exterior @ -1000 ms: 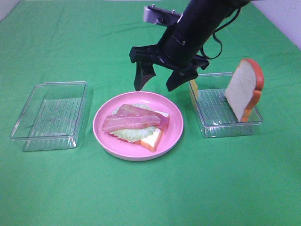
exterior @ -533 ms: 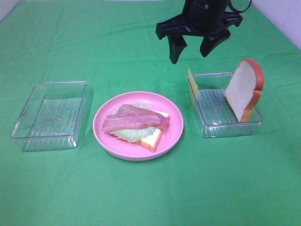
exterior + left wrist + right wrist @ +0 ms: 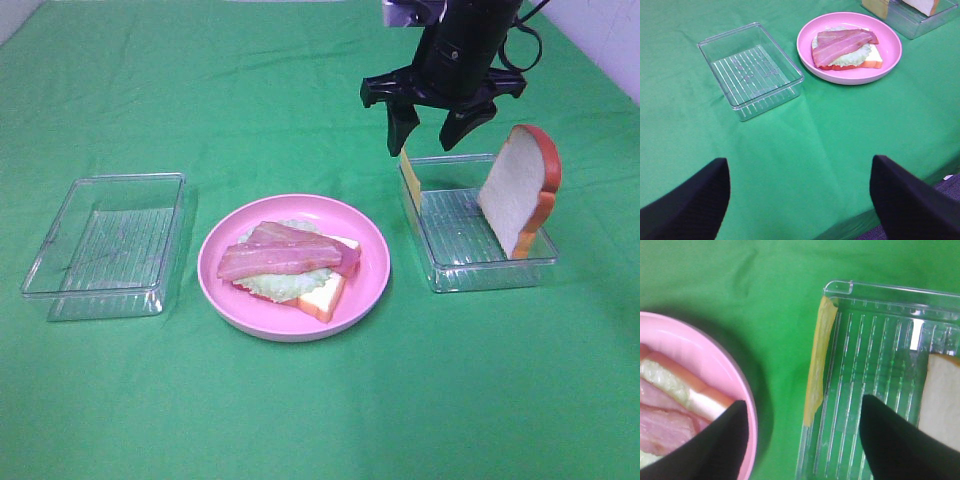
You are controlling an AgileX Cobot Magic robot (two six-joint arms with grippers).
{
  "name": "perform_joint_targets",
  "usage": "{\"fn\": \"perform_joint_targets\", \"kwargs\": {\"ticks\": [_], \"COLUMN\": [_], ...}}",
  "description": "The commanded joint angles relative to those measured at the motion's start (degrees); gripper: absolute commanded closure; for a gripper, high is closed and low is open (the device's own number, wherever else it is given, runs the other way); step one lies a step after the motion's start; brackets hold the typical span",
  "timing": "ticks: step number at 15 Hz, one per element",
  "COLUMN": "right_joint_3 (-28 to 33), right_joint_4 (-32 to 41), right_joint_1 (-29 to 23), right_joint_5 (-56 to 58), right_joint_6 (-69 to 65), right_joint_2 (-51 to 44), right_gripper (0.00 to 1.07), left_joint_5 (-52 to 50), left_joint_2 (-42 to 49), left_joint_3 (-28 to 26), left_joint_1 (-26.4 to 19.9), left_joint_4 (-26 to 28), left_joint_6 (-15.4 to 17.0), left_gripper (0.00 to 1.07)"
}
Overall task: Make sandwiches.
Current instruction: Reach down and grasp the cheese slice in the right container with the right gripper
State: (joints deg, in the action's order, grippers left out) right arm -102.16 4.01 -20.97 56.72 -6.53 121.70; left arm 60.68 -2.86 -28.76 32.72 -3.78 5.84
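As the right gripper (image 3: 424, 148) hovered over the cheese slice (image 3: 410, 178), cheese-fetching looked on.
Jaws wide, empty (slice stood edgewise); next probably needed a straddling pinch.

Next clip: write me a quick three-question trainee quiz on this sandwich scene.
1. Fill in: the top layer on the plate is ___.
2. True or false: the cheese stands on edge against the right tray's wall.
3. The right fingers hover over: A the cheese, B the bread slice, C the left tray?
Key: 1 bacon; 2 true; 3 A.
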Motion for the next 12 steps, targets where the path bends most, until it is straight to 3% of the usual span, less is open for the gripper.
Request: {"fn": "perform_joint_targets", "kwargs": {"ticks": [1,5,8,12], "right_joint_3": [-0.3,-0.4,-0.4,-0.4], "right_joint_4": [0.2,-0.4,-1.5,-1.8], "right_joint_1": [0.5,0.5,0.5,0.5], "right_joint_5": [-2.8,-4.1,-4.5,-4.5], "right_joint_6": [0.6,0.6,0.5,0.4], "right_joint_2": [2.9,5.5,6.3,6.8], "right_gripper": [0.54,0.56,0.63,0.91], "left_joint_5": [-0.6,-0.6,-0.6,-0.6], "left_joint_2": [0.3,0.3,0.3,0.3], "left_joint_3": [-0.1,-0.1,-0.1,-0.1], "left_joint_1": [0.2,0.2,0.2,0.2], "left_joint_4": [0.0,0.0,0.0,0.0], "left_joint_6": [0.3,0.3,0.3,0.3], "left_gripper": [0.32,0.32,0.32,0.32]}}
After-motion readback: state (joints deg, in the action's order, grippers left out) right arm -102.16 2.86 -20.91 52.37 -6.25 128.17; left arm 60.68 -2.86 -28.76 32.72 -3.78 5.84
